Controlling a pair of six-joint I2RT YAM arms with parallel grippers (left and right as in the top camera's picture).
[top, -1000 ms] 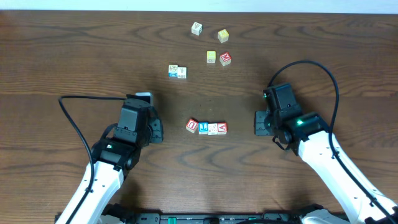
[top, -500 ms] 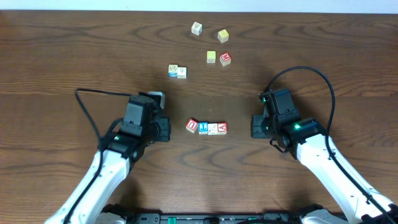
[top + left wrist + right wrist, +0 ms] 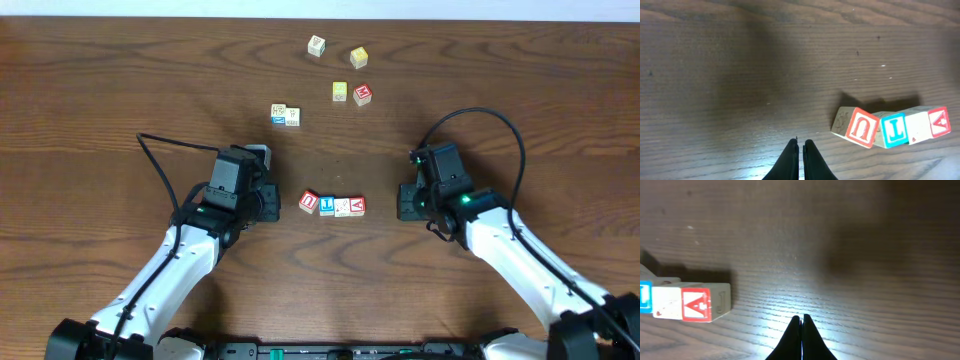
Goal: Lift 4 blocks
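Spanning every view is the wooden table (image 3: pixel 80 100). On it the left gripper (image 3: pixel 801 143) and right gripper (image 3: pixel 801 317), both clenched and empty, flank the four-block row (image 3: pixel 332 204), apart from it. Loose cubes (image 3: pixel 340 92) farther back appear overhead only.

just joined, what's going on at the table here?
Four blocks sit in a row on the table. The left gripper and right gripper are low at opposite ends of the row, both shut, holding nothing and clear of the blocks. Nothing is lifted yet. The other cubes lie farther back.
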